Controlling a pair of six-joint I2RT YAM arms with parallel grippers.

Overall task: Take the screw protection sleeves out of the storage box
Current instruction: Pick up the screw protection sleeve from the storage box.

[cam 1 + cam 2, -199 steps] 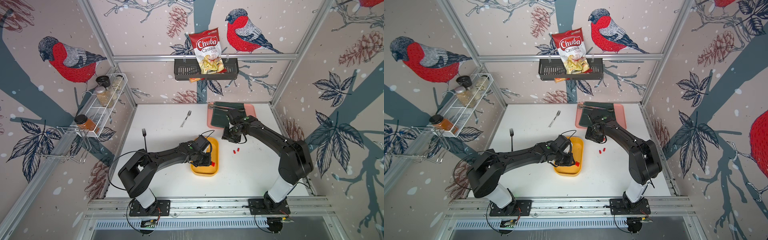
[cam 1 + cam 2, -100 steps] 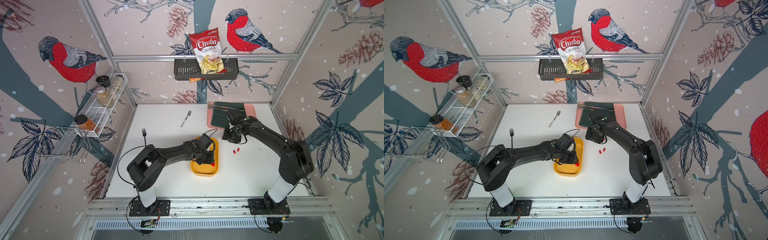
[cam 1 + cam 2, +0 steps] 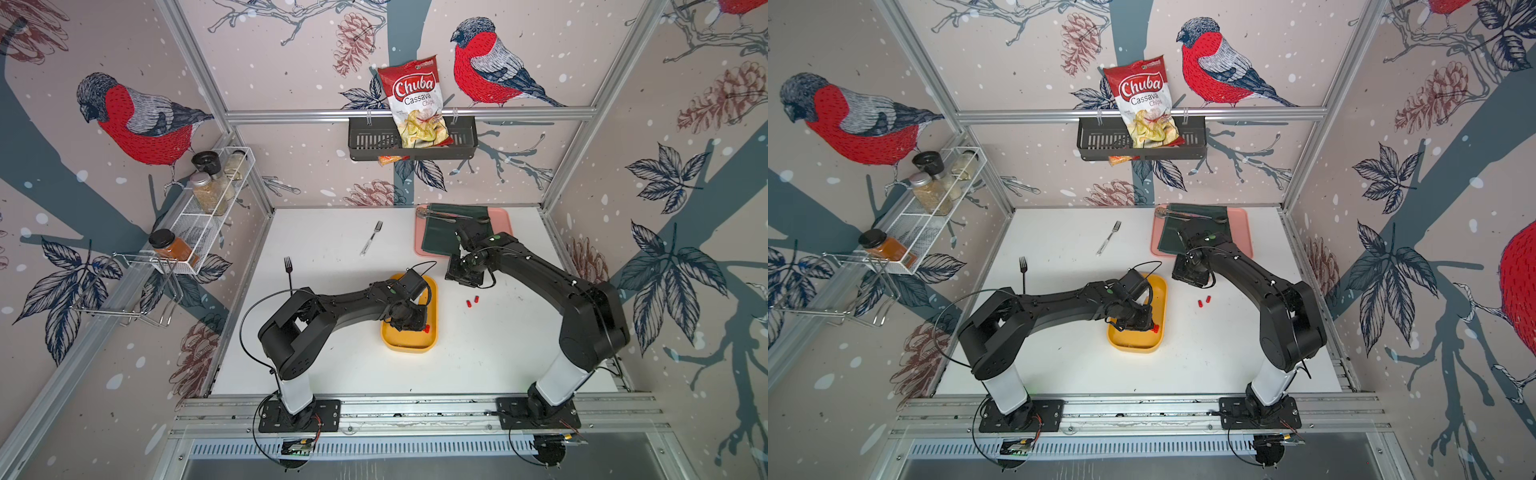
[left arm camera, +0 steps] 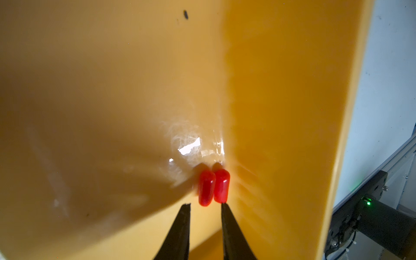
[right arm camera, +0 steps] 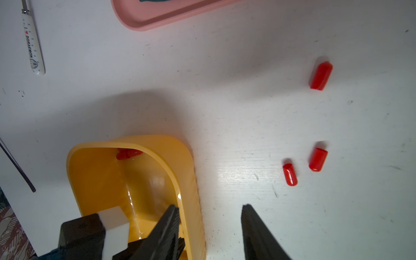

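Observation:
The yellow storage box lies mid-table. My left gripper reaches down inside it, open by a narrow gap. Two red screw protection sleeves lie side by side against the box wall, just ahead of its tips; one tip touches the end of the sleeve nearer the wall. My right gripper is open above the table, between the box and the pink tray, clamping nothing. Three sleeves lie on the table right of the box.
A pink tray with a dark cloth and utensils sits at the back right. A white-handled fork and a black fork lie on the table's left half. A black wall basket and a spice rack hang on the walls.
The left arm's elbow has swung a little while its gripper stayed low in the box by the two sleeves, jaws slightly narrower. The right arm has not moved.

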